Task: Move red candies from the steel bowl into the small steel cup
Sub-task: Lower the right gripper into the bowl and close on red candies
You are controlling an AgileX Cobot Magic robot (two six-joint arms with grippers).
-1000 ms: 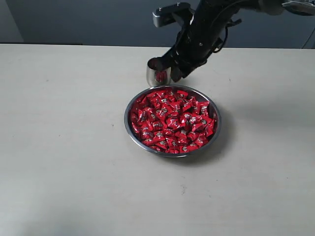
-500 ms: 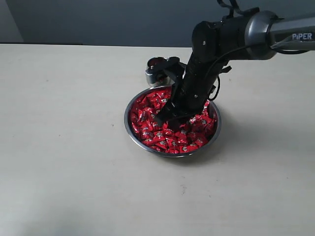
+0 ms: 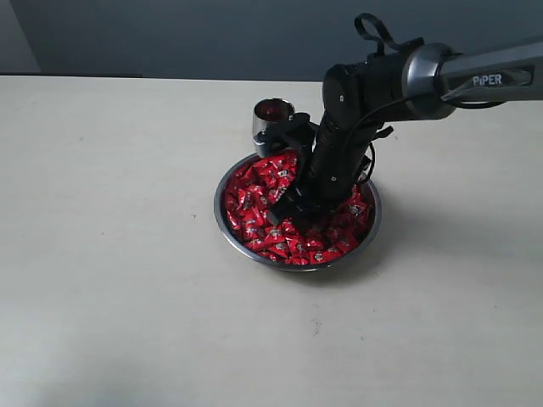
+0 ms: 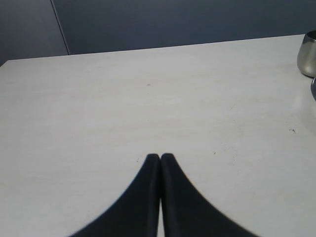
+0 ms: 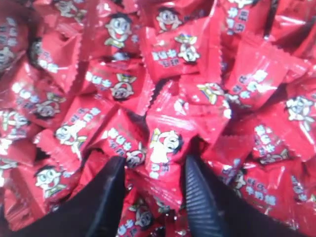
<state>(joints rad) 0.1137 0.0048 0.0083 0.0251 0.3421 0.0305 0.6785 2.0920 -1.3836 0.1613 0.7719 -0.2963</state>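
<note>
The steel bowl (image 3: 222, 222) sits mid-table, heaped with red candies (image 3: 253, 214). The small steel cup (image 3: 271, 119) stands just behind the bowl's far-left rim, with red showing inside it. My right gripper (image 3: 288, 209) is pushed down into the pile. In the right wrist view this gripper (image 5: 154, 165) is open, its fingers either side of one red candy (image 5: 165, 143) but not closed on it. My left gripper (image 4: 160, 157) is shut and empty over bare table. It does not appear in the exterior view. The cup (image 4: 307, 53) shows at the edge of its view.
The pale table (image 3: 110, 254) spreads wide on all sides of the bowl. A dark wall runs behind the table's far edge. The right arm (image 3: 399, 76) reaches in from the upper right, above the bowl's far side.
My right gripper has swung from over the cup down into the bowl, then sunk a little deeper and leftward into the candies. The cup and bowl have stayed put.
</note>
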